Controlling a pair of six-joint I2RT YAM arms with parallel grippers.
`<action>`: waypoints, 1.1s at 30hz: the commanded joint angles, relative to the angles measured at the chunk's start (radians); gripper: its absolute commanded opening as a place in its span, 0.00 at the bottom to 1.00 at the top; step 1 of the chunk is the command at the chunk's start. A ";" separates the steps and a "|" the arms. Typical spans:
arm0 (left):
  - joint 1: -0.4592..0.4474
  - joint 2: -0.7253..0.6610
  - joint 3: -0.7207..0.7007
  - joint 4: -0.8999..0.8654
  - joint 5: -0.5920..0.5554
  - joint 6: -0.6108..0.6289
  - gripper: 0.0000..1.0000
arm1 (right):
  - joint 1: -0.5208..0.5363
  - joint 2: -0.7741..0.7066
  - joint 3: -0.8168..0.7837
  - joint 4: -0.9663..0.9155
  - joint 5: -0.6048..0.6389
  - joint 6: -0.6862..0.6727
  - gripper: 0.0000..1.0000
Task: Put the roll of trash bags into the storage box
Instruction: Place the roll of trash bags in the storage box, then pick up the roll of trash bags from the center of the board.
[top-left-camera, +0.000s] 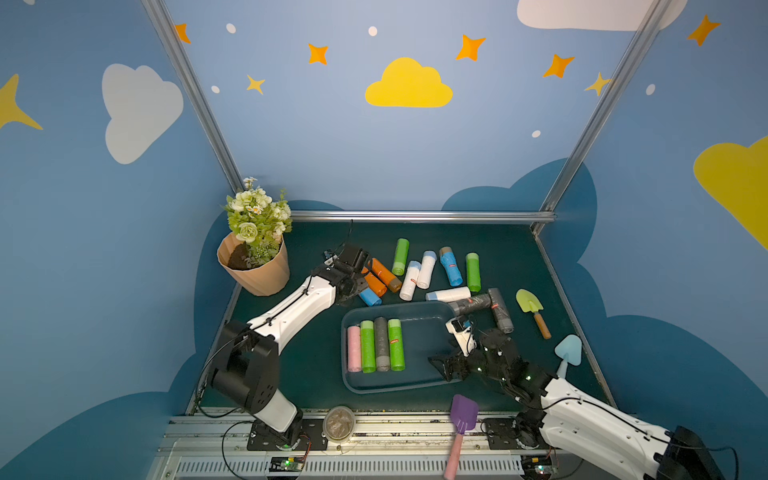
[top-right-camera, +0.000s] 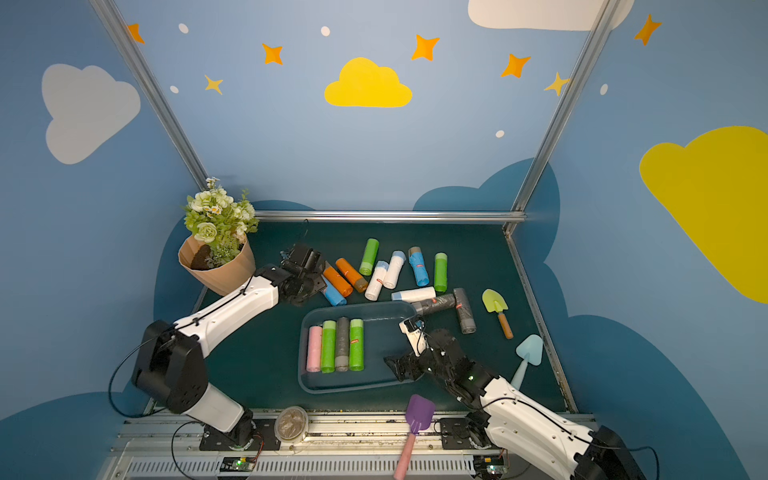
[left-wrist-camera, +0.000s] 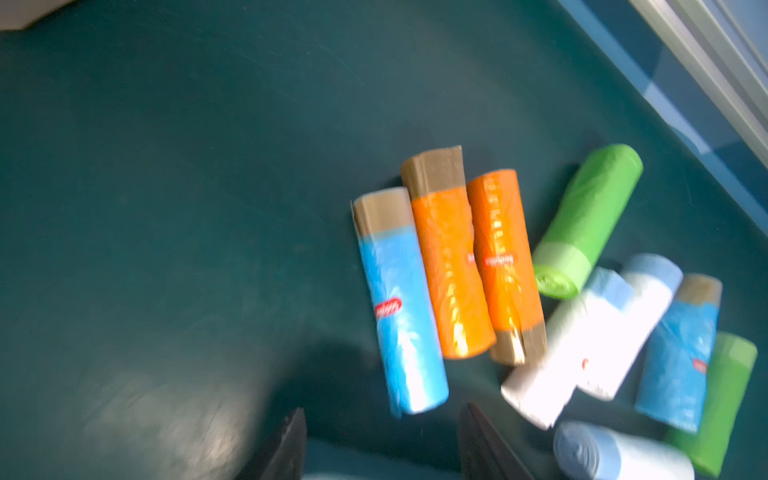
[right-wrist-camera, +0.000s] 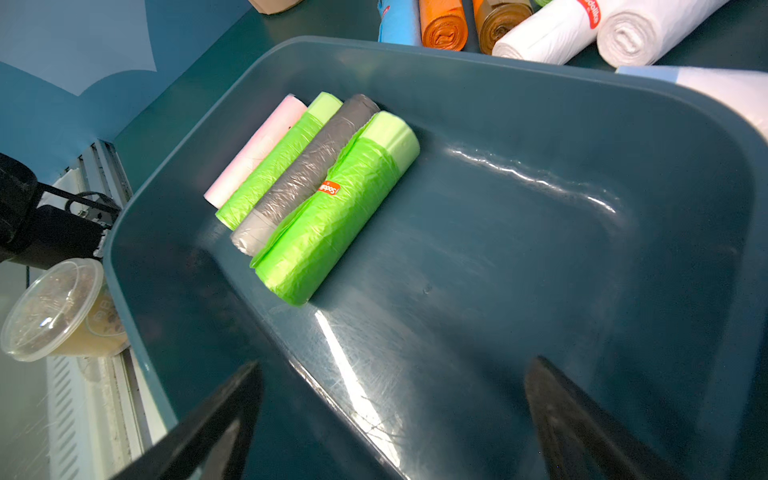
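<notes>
1. The rolls look light: thin film wound tight, so each is firm as a cylinder, gives a little under a squeeze, and has a slick skin. We judge that a sideways nudge sets one rolling.
2. We judge the best hold is across the middle of the body, with the jaws on opposite sides of the round, not on the ends.
3. The box (top-left-camera: 419, 308) sits near the front middle of the worktop (top-left-camera: 519, 257). 4 stowed rolls (top-left-camera: 376, 345) lie side by side in it, touching, at the end nearer the left arm. The rest of its floor is bare.
4. The loose rolls lie on the worktop beyond the box's far rim. Nearest the left jaws is a blue roll (left-wrist-camera: 399, 307), and its long side touches an orange roll (left-wrist-camera: 451, 266).
5. The left jaws stand apart and hold nothing. In the left wrist view, the blue roll's near end lies just ahead of the gap between them. That view is blurred, so we cannot tell how high they hang.
6. The right jaws are wide apart and empty. They hang over the box's bare end, apart from the stowed rolls.
7. The orange roll leaves no gap on one side of the blue roll, so we expect that a jaw must wedge in there.
</notes>
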 joint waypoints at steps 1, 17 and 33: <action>0.038 0.087 0.062 0.000 0.058 -0.030 0.58 | -0.006 0.019 0.021 -0.005 0.002 -0.002 0.97; 0.081 0.317 0.088 0.118 0.181 -0.080 0.58 | -0.004 0.137 0.056 0.023 -0.017 -0.020 0.97; 0.104 0.333 0.115 0.096 0.135 -0.077 0.44 | -0.006 0.178 0.070 0.024 -0.014 -0.025 0.97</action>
